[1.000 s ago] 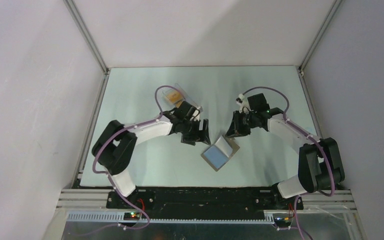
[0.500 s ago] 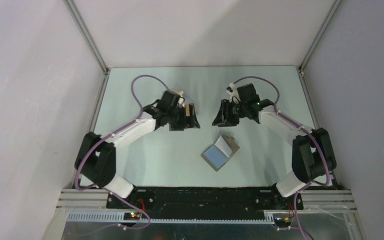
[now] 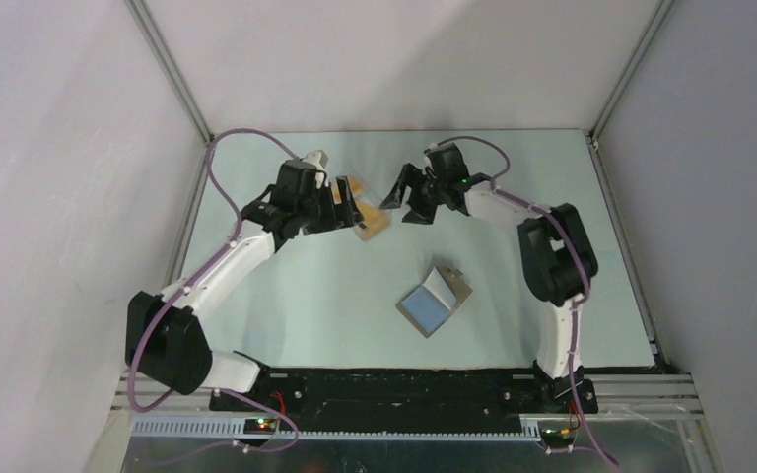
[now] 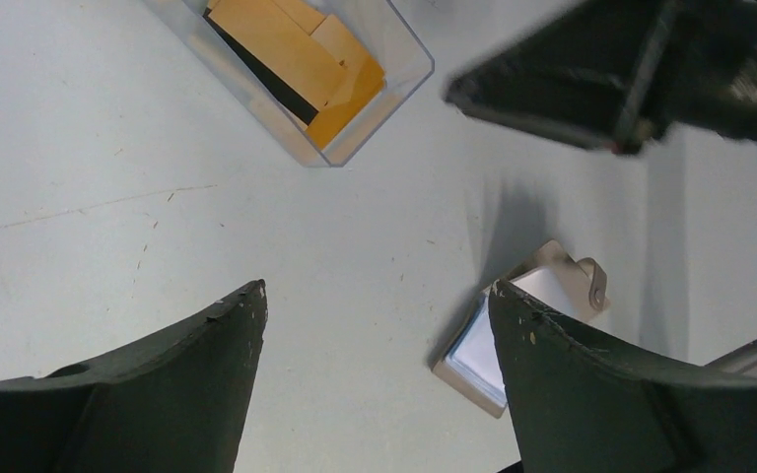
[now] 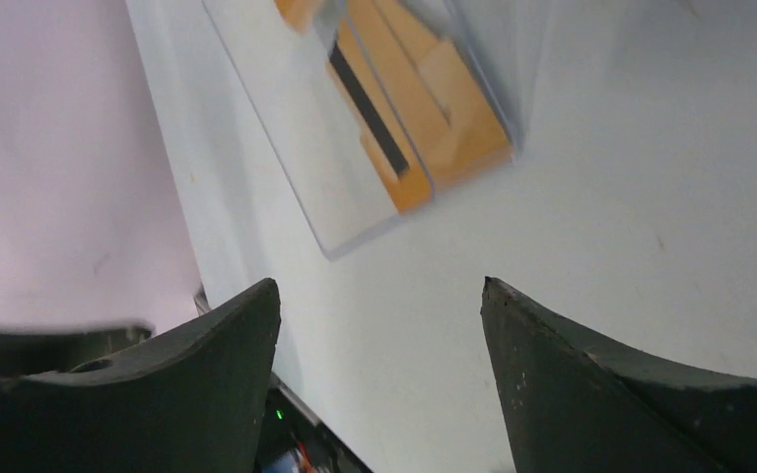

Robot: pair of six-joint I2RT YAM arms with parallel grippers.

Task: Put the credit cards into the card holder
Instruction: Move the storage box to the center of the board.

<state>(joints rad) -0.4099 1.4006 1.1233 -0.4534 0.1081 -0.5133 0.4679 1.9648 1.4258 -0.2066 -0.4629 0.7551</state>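
Note:
The orange credit cards [image 4: 291, 59] lie stacked in a clear plastic box [image 4: 394, 84] at the back of the table, one showing a dark stripe [image 5: 367, 106]. From above the credit cards [image 3: 375, 226] peek out beside my left gripper [image 3: 347, 212], which hovers open and empty just left of the box. My right gripper [image 3: 401, 197] hangs open and empty just right of it. The grey card holder [image 3: 435, 301] lies unfolded in mid-table, apart from both grippers. In the left wrist view the card holder [image 4: 552, 286] is half hidden behind one finger.
The right arm's dark gripper [image 4: 631, 69] crosses the top right of the left wrist view, close to the box. The left arm [image 5: 39, 345] shows dark at the lower left of the right wrist view. The table's back edge is near the box.
Both arms swung away from the card holder to the back, toward the clear box. The right gripper went from nearly shut to open. The card holder stayed put.

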